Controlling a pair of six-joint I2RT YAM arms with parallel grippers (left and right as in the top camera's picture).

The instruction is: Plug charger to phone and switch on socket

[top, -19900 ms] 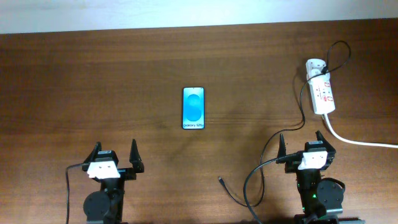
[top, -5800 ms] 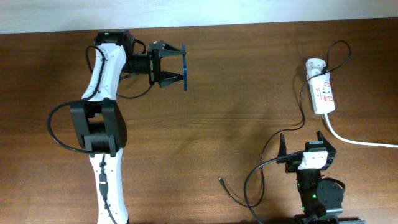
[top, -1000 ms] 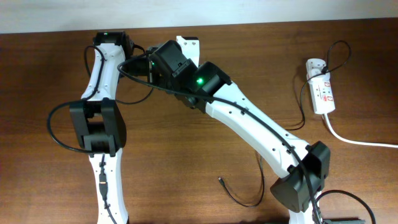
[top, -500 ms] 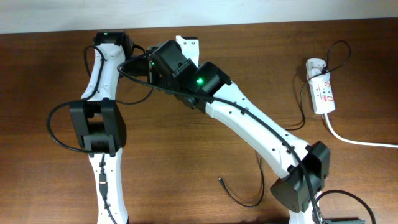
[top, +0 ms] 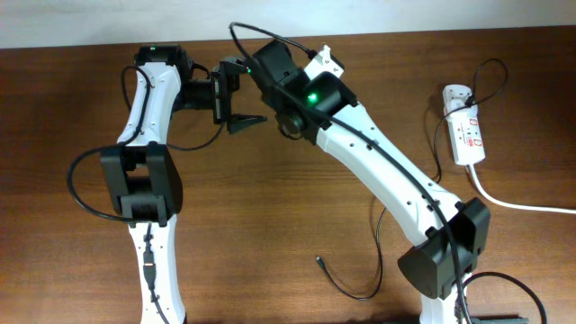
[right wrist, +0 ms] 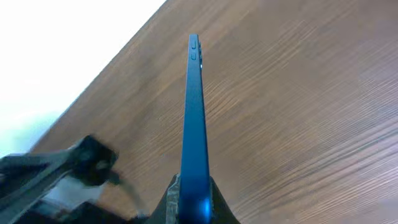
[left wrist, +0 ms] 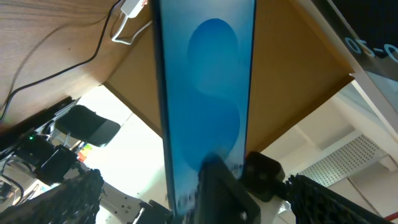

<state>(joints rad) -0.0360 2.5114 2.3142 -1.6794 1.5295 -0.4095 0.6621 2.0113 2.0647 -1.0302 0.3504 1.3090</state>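
Surface (top: pixel 270 207): brown wood.
Right tool (right wrist: pixel 194 190) clenched on the phone (right wrist: pixel 194 112), which is held edge-on above the wood at the far side.
Left tool (top: pixel 243 93) released, jaws wide, phone between them.
Phone is likely stiff, light, slick and fragile; grip the black edges and leave the port end free.
Charger (top: pixel 346 288) lies loose near the front.

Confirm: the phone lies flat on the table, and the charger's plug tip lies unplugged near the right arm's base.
Wrong: the phone is held off the table in the right fingers, per the right wrist view. The plug tip does lie unplugged there.
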